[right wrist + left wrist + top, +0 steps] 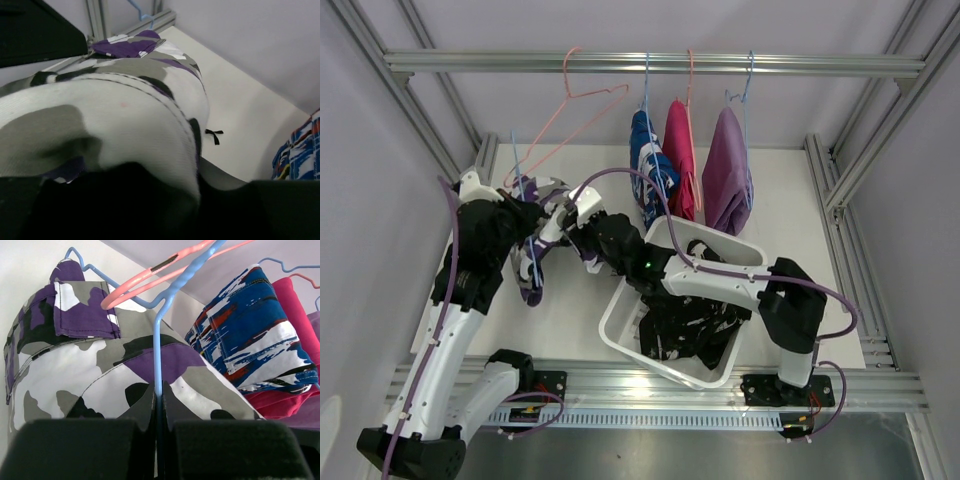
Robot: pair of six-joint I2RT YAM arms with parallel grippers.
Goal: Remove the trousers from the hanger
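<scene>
The purple-white camouflage trousers (532,272) hang on a blue hanger (157,340) at the left, off the rail. My left gripper (159,390) is shut on the hanger's wire below the hook. My right gripper (560,212) reaches across from the right to the same trousers (100,110). Their cloth fills the gap between its fingers (225,177), and how tightly they press it does not show. The blue-white (648,165), bright pink (680,155) and lilac trousers (727,170) hang on hangers from the rail (820,65). The black trousers (690,322) lie in the bin.
A white bin (620,335) stands at the front centre, under my right arm. An empty pink hanger (570,110) hangs tilted on the rail at the left. Aluminium frame posts run along both sides of the white table (790,210).
</scene>
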